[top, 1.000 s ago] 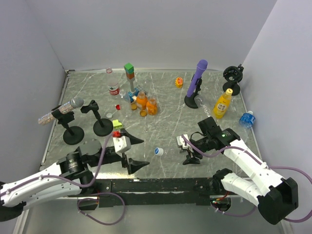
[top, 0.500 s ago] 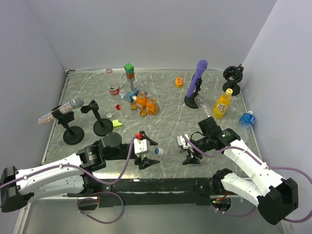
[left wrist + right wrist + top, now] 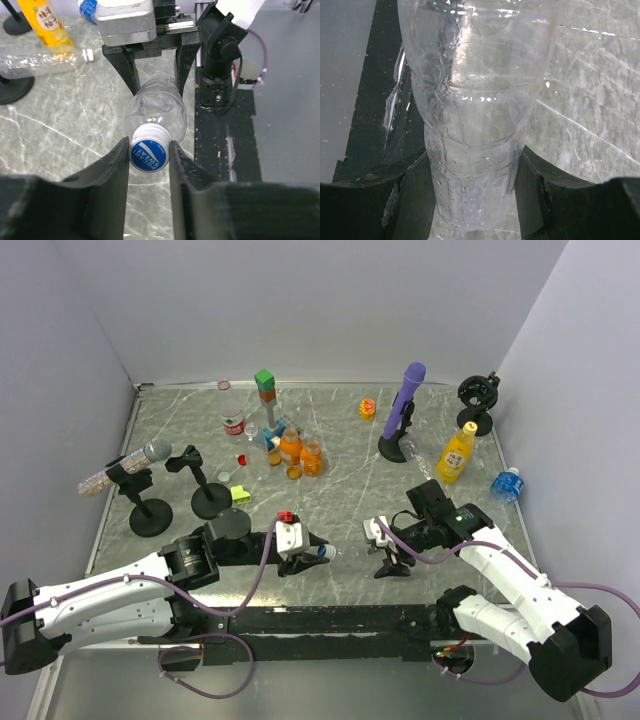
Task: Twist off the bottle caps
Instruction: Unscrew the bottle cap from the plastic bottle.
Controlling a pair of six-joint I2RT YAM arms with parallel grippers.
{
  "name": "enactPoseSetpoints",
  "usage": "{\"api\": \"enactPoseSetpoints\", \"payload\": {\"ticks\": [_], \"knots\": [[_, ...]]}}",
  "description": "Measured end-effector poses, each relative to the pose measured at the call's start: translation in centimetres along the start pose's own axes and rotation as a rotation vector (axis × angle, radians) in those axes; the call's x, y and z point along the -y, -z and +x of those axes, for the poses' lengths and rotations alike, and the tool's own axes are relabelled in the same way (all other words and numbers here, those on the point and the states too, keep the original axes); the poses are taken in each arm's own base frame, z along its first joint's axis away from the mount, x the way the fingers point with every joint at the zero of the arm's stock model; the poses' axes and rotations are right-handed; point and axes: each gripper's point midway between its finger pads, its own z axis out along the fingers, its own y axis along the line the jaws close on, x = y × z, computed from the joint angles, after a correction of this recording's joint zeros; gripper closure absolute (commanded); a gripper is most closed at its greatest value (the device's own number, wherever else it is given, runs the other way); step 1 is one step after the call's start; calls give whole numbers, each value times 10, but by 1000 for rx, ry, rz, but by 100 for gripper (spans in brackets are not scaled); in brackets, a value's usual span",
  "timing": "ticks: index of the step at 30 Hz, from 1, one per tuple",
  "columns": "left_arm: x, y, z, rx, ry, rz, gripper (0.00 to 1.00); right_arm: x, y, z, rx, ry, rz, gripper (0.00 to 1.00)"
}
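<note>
A clear crumpled bottle (image 3: 352, 549) is held tilted, cap end higher, above the table's near edge, between my two grippers. My right gripper (image 3: 384, 556) is shut on its body, which fills the right wrist view as the bottle (image 3: 475, 120) pinched between both fingers (image 3: 415, 200). Its blue-and-white bottle cap (image 3: 148, 154) points at the left wrist camera. My left gripper (image 3: 148, 150) is shut on that cap, one jaw touching each side. In the top view the cap (image 3: 327, 551) sits at the left gripper (image 3: 318, 553).
A yellow juice bottle (image 3: 456, 452), a purple microphone (image 3: 405, 405) and a blue-labelled bottle (image 3: 506, 483) stand at the right. Orange bottles (image 3: 295, 450), stacked blocks (image 3: 265, 388) and a red-labelled bottle (image 3: 233, 420) are at the back. Black stands (image 3: 210, 502) are at the left.
My left arm swung right from beside the stands to the bottle's cap, and its wide-open jaws closed onto the cap. The right arm and bottle held still.
</note>
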Motion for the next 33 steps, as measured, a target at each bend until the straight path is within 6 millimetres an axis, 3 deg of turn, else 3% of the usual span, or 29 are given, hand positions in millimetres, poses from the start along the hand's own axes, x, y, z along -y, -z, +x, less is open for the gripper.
{"api": "enactPoseSetpoints", "payload": {"ticks": [2, 4, 10, 21, 28, 29, 33], "knots": [[1, 0, 0, 0, 16, 0, 94, 0, 0, 0, 0, 0, -1, 85], [1, 0, -1, -1, 42, -1, 99, 0, 0, 0, 1, 0, -1, 85], [-1, -3, -3, -37, 258, -48, 99, -1, 0, 0, 2, -11, -3, 85], [-6, -2, 3, -90, 975, -286, 99, -2, 0, 5, -14, -38, 0, 85], [-10, -1, -1, -115, 1189, -388, 99, 1, 0, 2, -1, -26, 7, 85], [-11, -1, -1, -122, 1201, -400, 97, 1, 0, 2, -1, -25, 8, 85], [-12, -1, 0, -138, 1215, -415, 50, 2, 0, 2, -2, -24, 11, 85]]}}
